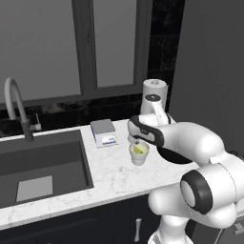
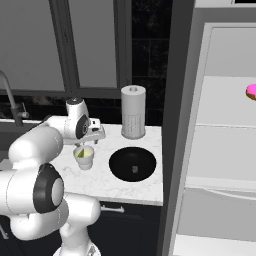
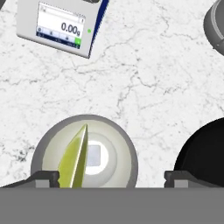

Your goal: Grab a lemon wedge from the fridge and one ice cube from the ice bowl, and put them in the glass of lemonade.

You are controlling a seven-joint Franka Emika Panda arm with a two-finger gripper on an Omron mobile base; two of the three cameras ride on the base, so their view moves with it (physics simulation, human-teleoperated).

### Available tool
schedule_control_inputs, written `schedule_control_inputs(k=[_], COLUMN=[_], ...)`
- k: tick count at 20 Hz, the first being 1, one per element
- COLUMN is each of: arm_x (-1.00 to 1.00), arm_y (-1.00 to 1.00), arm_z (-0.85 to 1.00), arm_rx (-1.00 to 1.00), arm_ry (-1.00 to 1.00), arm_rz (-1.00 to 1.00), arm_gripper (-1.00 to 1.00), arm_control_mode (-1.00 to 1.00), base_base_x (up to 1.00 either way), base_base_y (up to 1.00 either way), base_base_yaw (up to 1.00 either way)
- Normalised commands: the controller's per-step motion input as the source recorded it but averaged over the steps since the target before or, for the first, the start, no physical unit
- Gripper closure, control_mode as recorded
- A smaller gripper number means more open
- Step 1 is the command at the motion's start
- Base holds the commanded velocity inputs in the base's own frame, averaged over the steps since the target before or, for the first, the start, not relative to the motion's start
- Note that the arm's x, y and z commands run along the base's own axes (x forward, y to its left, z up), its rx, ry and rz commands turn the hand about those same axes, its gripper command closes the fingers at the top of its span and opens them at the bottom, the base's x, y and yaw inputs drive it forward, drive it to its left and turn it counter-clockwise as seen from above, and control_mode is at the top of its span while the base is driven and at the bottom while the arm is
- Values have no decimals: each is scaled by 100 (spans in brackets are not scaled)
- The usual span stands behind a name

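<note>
Lemon wedge (image 3: 73,159) in glass of lemonade (image 3: 114,144), scale (image 3: 61,27) reading "0.00g"

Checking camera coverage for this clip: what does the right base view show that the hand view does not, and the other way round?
Right base view alone: the open fridge with its pale shelves, a pink doughnut on one, the ice cube lying in the ice bowl, and the whole perforated cylinder.
Hand view alone: the scale reading zero, and the lemon wedge seen from above, leaning inside the glass of lemonade, with the open gripper astride it.
Both: glass, black bowl, marble counter.
</note>
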Motion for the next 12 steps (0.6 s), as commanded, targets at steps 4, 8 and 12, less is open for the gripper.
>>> schedule_control_inputs(k=[4, 8, 12], arm_x=[-1, -5, -27], arm_y=[0, 0, 0], arm_z=[1, 15, 20], arm_rx=[0, 0, 2], arm_ry=[0, 0, 0], arm_rz=[0, 6, 7], arm_gripper=[-100, -100, -100], arm_control_mode=[-100, -100, -100], base_base_x=[0, 0, 0], base_base_y=[0, 0, 0], base_base_yaw=[0, 0, 0])
